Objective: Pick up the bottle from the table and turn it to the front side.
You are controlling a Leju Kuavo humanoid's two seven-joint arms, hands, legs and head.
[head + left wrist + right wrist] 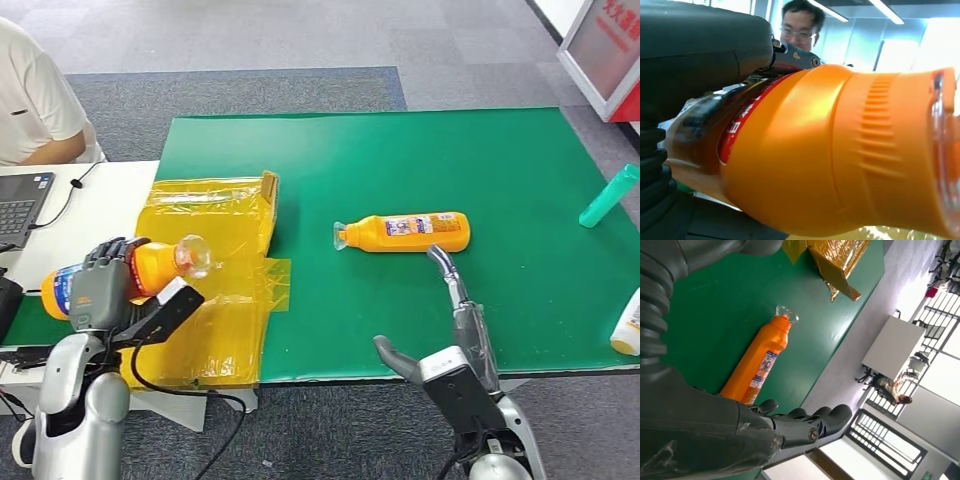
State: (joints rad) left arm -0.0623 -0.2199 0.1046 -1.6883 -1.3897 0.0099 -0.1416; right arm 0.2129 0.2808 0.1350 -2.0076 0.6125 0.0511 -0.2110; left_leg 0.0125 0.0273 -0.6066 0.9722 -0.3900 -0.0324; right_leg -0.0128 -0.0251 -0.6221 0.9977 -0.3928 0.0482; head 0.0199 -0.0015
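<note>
An orange bottle (155,264) with a clear cap is held off the table on its side by my left hand (102,285), cap pointing right; up close its orange shoulder (821,150) and red label show under the dark fingers (696,55). A second orange bottle (407,233) lies on the green mat (468,160), cap to the left, also seen from the right wrist as the lying bottle (755,362). My right hand (445,330) hovers open near the table's front edge, just short of that bottle, fingers (806,422) stretched out.
Crumpled yellow plastic wrap (219,270) covers the mat's left part. A teal bottle (610,196) and a white-yellow bottle (628,325) lie at the right edge. A person (34,95) sits at a white desk with a laptop (21,205) to the left.
</note>
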